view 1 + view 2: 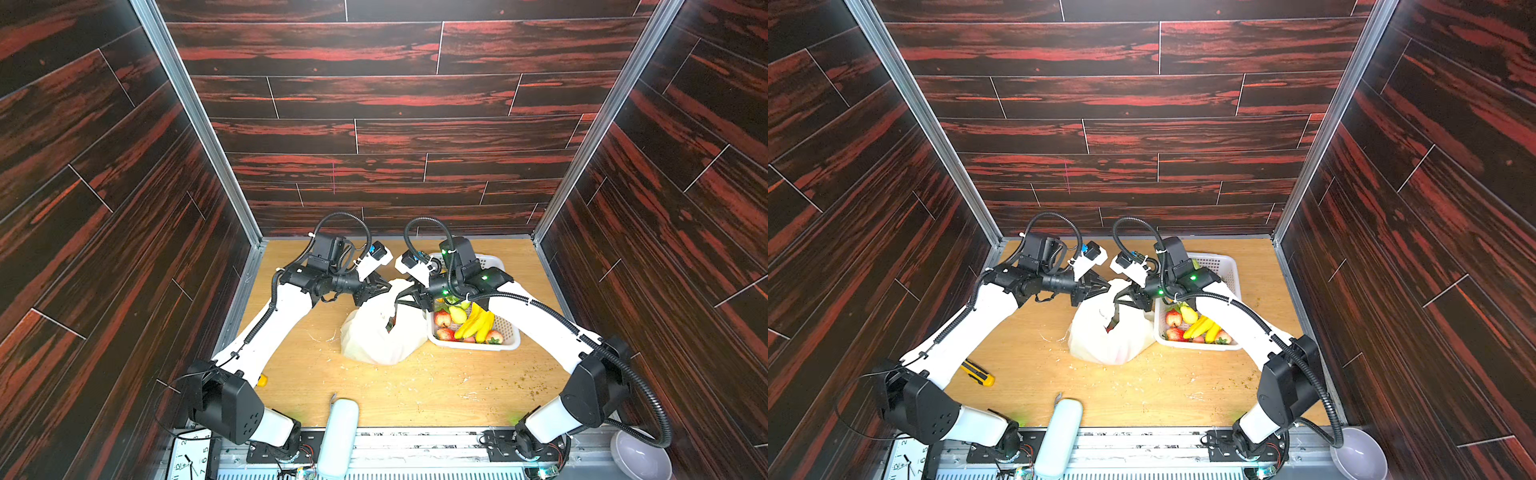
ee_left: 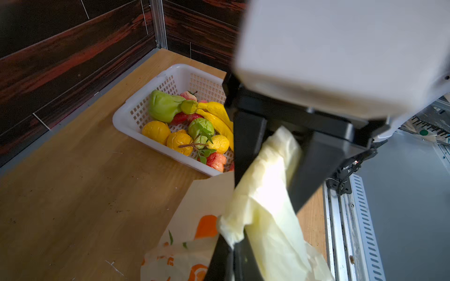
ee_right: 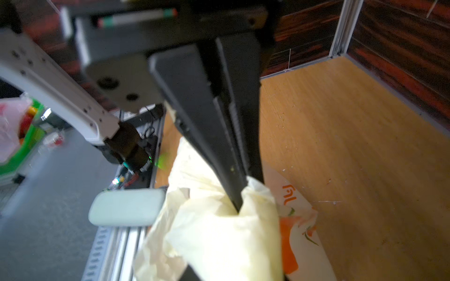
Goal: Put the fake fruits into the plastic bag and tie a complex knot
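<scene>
The plastic bag (image 1: 382, 336) (image 1: 1108, 340), cream-white with orange print, stands bulging in the middle of the table. My left gripper (image 1: 384, 286) (image 1: 1105, 286) is shut on bunched plastic at the bag's top from the left, as the left wrist view shows (image 2: 233, 253). My right gripper (image 1: 402, 297) (image 1: 1120, 297) pinches the bag's top from the right, its fingertips buried in crumpled plastic (image 3: 239, 206). Fake fruits (image 1: 469, 324) (image 1: 1198, 326) (image 2: 190, 126), among them bananas, lemons, strawberries and green pears, lie in the white basket (image 1: 473, 347) (image 1: 1200, 348) (image 2: 121, 119) right of the bag.
A yellow utility knife (image 1: 980, 372) lies under the left arm. A pale green case (image 1: 338, 436) (image 3: 126, 206) sits at the front edge. A clock (image 1: 187, 457) and a grey bowl (image 1: 640, 457) sit off the table's front corners. Dark walls enclose three sides.
</scene>
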`<state>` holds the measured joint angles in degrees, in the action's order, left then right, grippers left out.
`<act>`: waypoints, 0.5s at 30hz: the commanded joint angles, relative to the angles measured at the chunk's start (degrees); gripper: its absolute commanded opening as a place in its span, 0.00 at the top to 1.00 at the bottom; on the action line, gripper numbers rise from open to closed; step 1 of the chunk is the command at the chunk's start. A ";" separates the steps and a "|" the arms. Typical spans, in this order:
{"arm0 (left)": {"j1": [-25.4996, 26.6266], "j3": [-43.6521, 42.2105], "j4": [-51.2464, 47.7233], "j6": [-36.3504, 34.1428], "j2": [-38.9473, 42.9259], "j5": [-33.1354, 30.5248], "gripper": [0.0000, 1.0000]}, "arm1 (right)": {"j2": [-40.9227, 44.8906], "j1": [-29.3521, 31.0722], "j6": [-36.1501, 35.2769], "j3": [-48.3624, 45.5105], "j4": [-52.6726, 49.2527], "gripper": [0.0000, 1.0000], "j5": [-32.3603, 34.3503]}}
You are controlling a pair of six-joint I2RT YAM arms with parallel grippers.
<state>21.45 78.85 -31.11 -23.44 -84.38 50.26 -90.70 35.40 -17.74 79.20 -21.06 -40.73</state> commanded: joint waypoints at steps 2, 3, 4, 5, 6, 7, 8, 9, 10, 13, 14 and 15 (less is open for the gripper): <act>0.17 -0.36 1.84 -0.49 2.43 0.02 0.87 | -0.19 0.71 0.91 -0.72 2.08 0.91 -0.89; 0.17 -0.53 1.78 -0.45 2.55 -0.40 0.86 | -0.05 0.71 0.86 -0.77 2.08 0.95 -0.67; 0.17 -0.58 1.84 -0.38 2.81 -0.87 0.83 | 0.07 0.65 0.93 -0.82 2.15 0.99 -0.11; 0.17 -0.75 2.10 -0.24 3.04 -1.39 0.82 | 0.25 0.70 0.91 -0.93 2.16 1.00 0.24; 0.17 -0.95 2.91 0.72 3.40 -1.97 0.78 | 0.34 0.72 0.81 -1.04 2.29 1.00 0.76; 0.08 -1.22 3.56 1.37 3.95 -2.79 0.72 | 0.56 0.72 0.91 -1.40 2.69 1.00 1.53; 0.08 -1.48 3.85 1.67 4.40 -3.29 0.69 | 0.82 0.72 0.86 -1.62 3.10 1.00 2.11; -0.06 -1.76 4.00 2.06 4.93 -3.69 0.67 | 1.08 0.67 0.86 -2.08 3.66 1.00 2.84; -0.04 -2.17 4.57 2.95 5.71 -4.43 0.65 | 1.45 0.65 1.13 -2.56 4.64 1.00 3.78; -0.45 -4.89 7.96 6.31 8.86 -7.49 0.55 | 2.49 0.70 1.53 -4.19 7.60 1.00 5.66; -0.78 -6.13 9.50 7.57 10.03 -8.62 0.53 | 2.77 0.71 1.41 -4.52 8.14 1.00 5.93; -1.20 -7.68 11.46 9.19 11.43 -10.06 0.50 | 3.02 0.68 1.37 -4.73 8.61 1.00 6.23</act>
<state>20.99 73.47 -24.43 -18.02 -77.19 43.57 -90.54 35.73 -16.27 75.35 -15.11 -36.12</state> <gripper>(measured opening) 0.497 0.043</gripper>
